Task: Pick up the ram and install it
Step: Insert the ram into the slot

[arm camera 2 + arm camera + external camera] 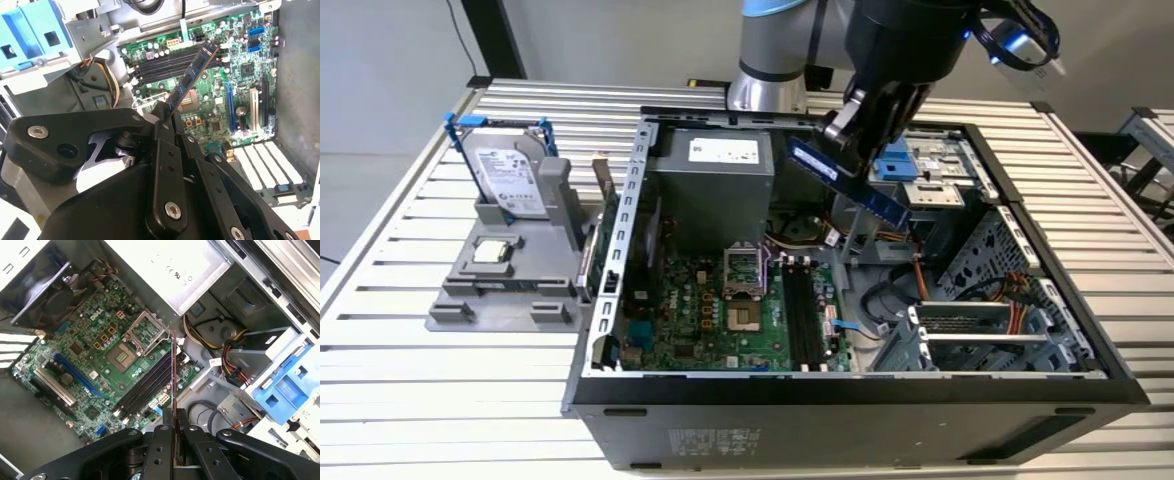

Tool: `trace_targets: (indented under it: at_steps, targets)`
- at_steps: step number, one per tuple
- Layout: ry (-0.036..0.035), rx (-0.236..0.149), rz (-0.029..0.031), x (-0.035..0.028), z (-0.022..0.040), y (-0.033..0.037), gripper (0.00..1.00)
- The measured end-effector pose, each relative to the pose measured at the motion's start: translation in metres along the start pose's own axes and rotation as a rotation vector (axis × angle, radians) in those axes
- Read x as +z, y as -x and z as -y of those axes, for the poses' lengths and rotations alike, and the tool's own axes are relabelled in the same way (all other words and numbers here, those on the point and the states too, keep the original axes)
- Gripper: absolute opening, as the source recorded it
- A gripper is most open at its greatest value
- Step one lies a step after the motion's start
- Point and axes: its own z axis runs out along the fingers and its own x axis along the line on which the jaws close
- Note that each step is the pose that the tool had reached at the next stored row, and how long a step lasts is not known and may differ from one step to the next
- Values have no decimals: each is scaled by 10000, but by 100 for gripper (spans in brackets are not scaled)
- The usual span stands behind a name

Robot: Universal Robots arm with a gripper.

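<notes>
I see the end effector [165, 119] clamped near the middle of the ram [192, 75]. The ram is tilted in the air above the motherboard [700, 315] of the open computer case [854, 420]. My worry is that the stick seems not aligned with the memory slots [145, 385], so it can meet them crooked or slip in the grip.
</notes>
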Motion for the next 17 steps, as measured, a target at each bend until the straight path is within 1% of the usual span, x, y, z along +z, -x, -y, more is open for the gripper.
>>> trace_targets:
  at_steps: [8, 12, 16, 17]
  targets:
    - [-37, 1077, 33, 0, 0, 0, 0]
    - [-57, 1681, 51, 0, 0, 0, 0]
    - [-78, 2324, 71, 0, 0, 0, 0]
    - [-89, 2642, 80, -1, 0, 0, 0]
